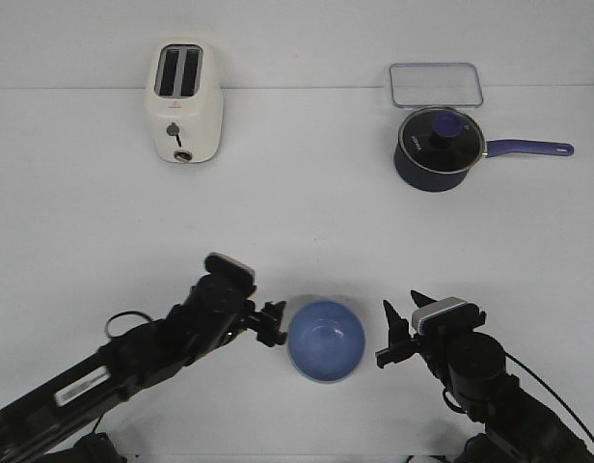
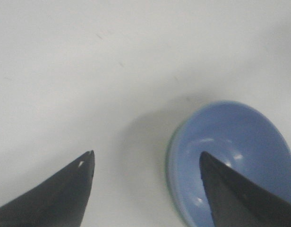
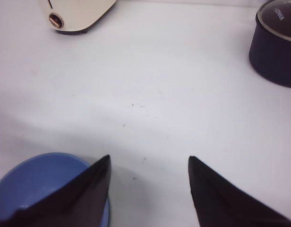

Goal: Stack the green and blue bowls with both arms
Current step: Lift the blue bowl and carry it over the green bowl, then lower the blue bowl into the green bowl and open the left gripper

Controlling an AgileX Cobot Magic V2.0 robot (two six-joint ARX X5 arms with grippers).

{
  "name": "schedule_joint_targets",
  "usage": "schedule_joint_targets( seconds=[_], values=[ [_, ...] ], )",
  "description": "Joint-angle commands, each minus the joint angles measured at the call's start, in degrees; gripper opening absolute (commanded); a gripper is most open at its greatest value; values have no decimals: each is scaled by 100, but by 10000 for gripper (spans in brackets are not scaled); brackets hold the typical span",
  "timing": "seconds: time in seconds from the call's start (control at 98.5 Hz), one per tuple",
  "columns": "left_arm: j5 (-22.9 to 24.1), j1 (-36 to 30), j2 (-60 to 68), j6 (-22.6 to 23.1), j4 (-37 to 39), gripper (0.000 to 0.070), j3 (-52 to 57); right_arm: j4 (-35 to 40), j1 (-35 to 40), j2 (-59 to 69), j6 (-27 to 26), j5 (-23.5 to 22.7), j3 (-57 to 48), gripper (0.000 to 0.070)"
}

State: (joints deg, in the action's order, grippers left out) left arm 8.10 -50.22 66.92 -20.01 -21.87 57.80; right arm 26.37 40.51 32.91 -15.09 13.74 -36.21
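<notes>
The light blue bowl sits on the white table near the front, between my two grippers. In the left wrist view the blue bowl rests inside the green bowl, of which only a thin rim shows. My left gripper is open and empty just left of the bowls. In its wrist view the left gripper has one finger over the blue bowl's inside and the other over bare table. My right gripper is open and empty just right of the bowls. In its wrist view the right gripper has the blue bowl beside one finger.
A cream toaster stands at the back left and also shows in the right wrist view. A dark navy lidded saucepan with a long handle stands at the back right, with a clear rectangular container behind it.
</notes>
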Motion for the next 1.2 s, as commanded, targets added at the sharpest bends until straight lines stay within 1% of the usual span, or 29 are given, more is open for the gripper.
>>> schedule_joint_targets(
  seconds=[0.0, 0.061, 0.132, 0.193, 0.223, 0.244, 0.264, 0.274, 0.295, 0.305, 0.315, 0.345, 0.355, 0.366, 0.416, 0.447, 0.457, 0.579, 0.63, 1.188],
  values=[
    [527, 2, -479, 295, -179, 416, 22, -48, 66, -103, 177, 22, -17, 338],
    [892, 46, -1014, 286, -216, 415, -197, -44, 90, -219, 166, 20, 22, 338],
    [1064, 103, -1685, 186, -92, 413, -686, -55, 155, -382, 162, 11, 142, 338],
    [1113, 142, -2138, 44, 35, 400, -1117, -59, 210, -511, 140, -20, 286, 338],
    [1121, 164, -2354, -33, 94, 359, -1346, -59, 238, -564, 129, -26, 365, 338],
    [1121, 177, -2487, -74, 120, 319, -1486, -59, 256, -595, 122, -26, 417, 338],
    [1121, 192, -2610, -101, 146, 272, -1617, -59, 273, -610, 116, -26, 463, 338],
    [1121, 203, -2691, -125, 157, 233, -1703, -59, 282, -616, 116, -26, 487, 338],
    [1121, 214, -2765, -140, 168, 192, -1784, -57, 297, -632, 116, -26, 525, 337],
    [1121, 225, -2835, -155, 179, 148, -1856, -55, 304, -632, 118, -26, 542, 336],
    [1121, 227, -2859, -157, 184, 132, -1880, -52, 308, -632, 118, -26, 555, 332],
    [1121, 245, -2970, -177, 188, 45, -1996, -48, 317, -629, 116, -26, 586, 294],
    [1121, 249, -3003, -177, 188, 15, -2026, -48, 317, -627, 116, -28, 592, 266],
    [1121, 256, -3034, -177, 188, 0, -2057, -44, 317, -625, 111, -28, 595, 231],
    [1121, 282, -3143, -173, 179, 9, -2142, -13, 326, -616, 103, -35, 595, 0],
    [1121, 291, -3161, -168, 175, 9, -2149, -15, 337, -616, 103, -33, 595, 0],
    [1121, 293, -3165, -166, 175, 9, -2149, -20, 339, -616, 101, -28, 595, 10],
    [1119, 295, -3215, -149, 212, 15, -2146, -101, 341, -621, 96, -28, 592, 9],
    [1119, 297, -3261, -129, 223, 15, -2146, -101, 341, -627, -11, -22, 590, 9],
    [1119, 306, -3648, -122, 271, 15, -2146, -101, 341, -780, -4, -17, 590, 9]
  ],
)
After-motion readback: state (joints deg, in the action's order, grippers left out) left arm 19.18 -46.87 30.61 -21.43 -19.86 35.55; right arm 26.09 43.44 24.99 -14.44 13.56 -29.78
